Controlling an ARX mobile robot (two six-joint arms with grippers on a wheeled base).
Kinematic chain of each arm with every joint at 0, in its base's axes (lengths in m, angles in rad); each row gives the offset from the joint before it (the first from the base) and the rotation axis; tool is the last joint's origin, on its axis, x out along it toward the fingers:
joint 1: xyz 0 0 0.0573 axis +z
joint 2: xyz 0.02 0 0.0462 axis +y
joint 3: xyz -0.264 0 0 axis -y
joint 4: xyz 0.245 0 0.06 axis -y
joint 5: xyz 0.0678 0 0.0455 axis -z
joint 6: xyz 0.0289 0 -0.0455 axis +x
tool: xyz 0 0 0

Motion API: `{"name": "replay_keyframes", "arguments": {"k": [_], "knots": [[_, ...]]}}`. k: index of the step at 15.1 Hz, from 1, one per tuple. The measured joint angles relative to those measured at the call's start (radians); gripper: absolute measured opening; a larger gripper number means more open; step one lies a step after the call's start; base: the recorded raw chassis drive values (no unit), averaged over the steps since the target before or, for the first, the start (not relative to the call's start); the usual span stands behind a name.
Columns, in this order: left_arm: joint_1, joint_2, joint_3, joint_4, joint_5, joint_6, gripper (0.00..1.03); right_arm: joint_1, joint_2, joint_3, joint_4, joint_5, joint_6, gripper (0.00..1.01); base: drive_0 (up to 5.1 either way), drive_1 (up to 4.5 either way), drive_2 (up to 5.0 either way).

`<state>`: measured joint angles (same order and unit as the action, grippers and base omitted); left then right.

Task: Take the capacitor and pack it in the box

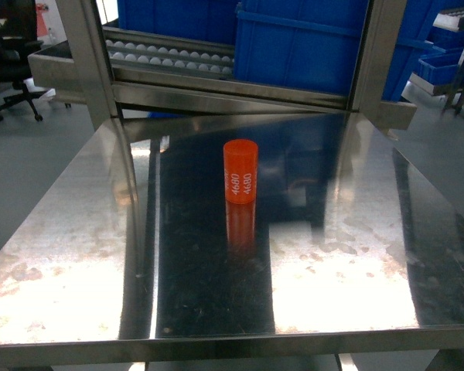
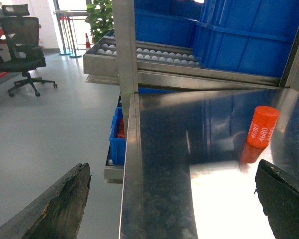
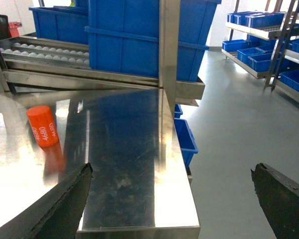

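The capacitor (image 1: 240, 170) is a small orange-red cylinder marked 4680, standing upright near the middle of the steel table (image 1: 77, 255). It also shows as the capacitor (image 2: 262, 126) at the right of the left wrist view and the capacitor (image 3: 43, 125) at the left of the right wrist view. My left gripper (image 2: 174, 199) hangs open over the table's left edge, well short of it. My right gripper (image 3: 172, 199) is open over the table's right front corner. Neither gripper appears in the head view. The box is out of view.
Large blue bins (image 1: 301, 46) sit on a roller rack (image 1: 170, 58) behind the table. Steel posts (image 1: 93, 62) rise at both back corners. Smaller blue bins (image 3: 184, 139) sit below the table's right side, and an office chair (image 2: 22, 50) stands far left.
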<state>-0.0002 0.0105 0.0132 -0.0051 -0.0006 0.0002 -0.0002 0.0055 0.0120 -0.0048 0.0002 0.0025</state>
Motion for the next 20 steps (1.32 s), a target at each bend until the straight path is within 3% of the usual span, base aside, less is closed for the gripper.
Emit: {"name": "replay_keyframes", "arguments": {"k": [18,19,20], "knots": [[0.000,0.000,0.000,0.000,0.000,0.000,0.98,0.000,0.000,0.000,0.000,0.000,0.000,0.98,0.0,0.00,0.0],[-0.004,0.003,0.001,-0.012,-0.013,0.000,0.98,0.000,0.000,0.000,0.000,0.000,0.000,0.98,0.0,0.00,0.0],[-0.030,0.021,0.014,-0.055,-0.082,-0.001,0.98,0.000,0.000,0.000,0.000,0.000,0.000,0.98,0.0,0.00,0.0]]}}
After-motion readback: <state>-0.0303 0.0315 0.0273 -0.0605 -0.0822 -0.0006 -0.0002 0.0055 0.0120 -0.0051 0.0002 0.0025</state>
